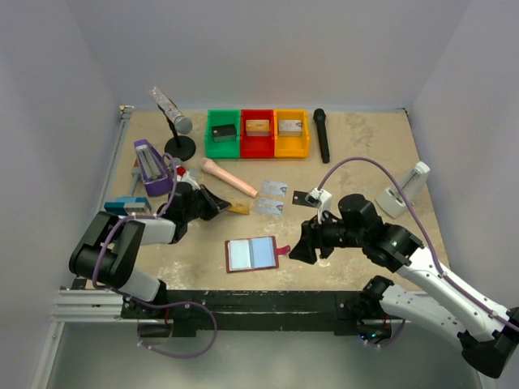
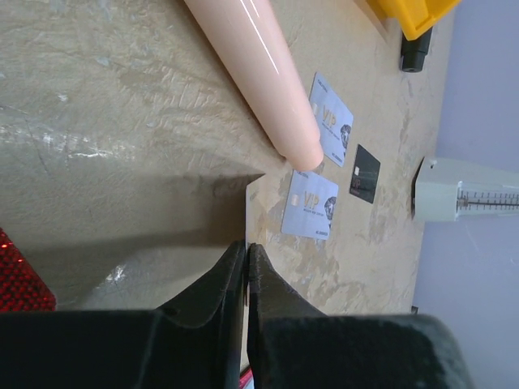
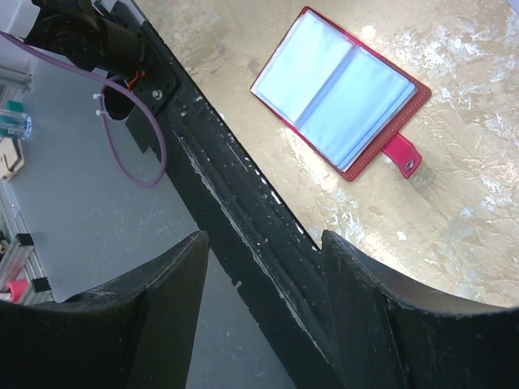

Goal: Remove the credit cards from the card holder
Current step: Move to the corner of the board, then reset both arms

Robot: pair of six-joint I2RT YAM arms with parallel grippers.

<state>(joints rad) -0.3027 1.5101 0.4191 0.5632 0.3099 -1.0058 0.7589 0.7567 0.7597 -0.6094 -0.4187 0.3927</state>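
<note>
Top view: card holder (image 1: 251,254) lies open flat on the sandy table (image 1: 365,146), dark red rim, two pale blue clear pockets, red tab (image 1: 284,250) poking off its right edge. Pockets look empty. Beyond the holder: two silver cards (image 1: 275,188) flat, dark card (image 1: 298,197) just right of them. Gold card (image 1: 239,208) is beyond-left of the holder, at the left gripper (image 1: 223,207) tips, tilted. Right gripper (image 1: 304,251) sits just right of the tab, apart from it. Bare table all round the holder. Far beyond it: green bin (image 1: 223,134), red bin (image 1: 258,134), yellow bin (image 1: 292,134), black microphone (image 1: 322,135). Pink cylinder (image 1: 229,178) lies beyond-left. Pale walls round the table.

Left wrist: left gripper (image 2: 246,251) fingers clenched, a thin edge running out between them, apparently the gold card seen edge-on. Ahead: silver cards (image 2: 310,207) flat, one touching or under the pink cylinder (image 2: 259,65) tip, dark card (image 2: 365,173) beside them. Surface mottled and scuffed.

Right wrist: right gripper (image 3: 263,267) fingers spread wide, nothing gripped. Card holder (image 3: 340,101) ahead, open, tab (image 3: 403,156) with a snap, near the table's front edge. A black rail (image 3: 227,203) runs along that edge.
</note>
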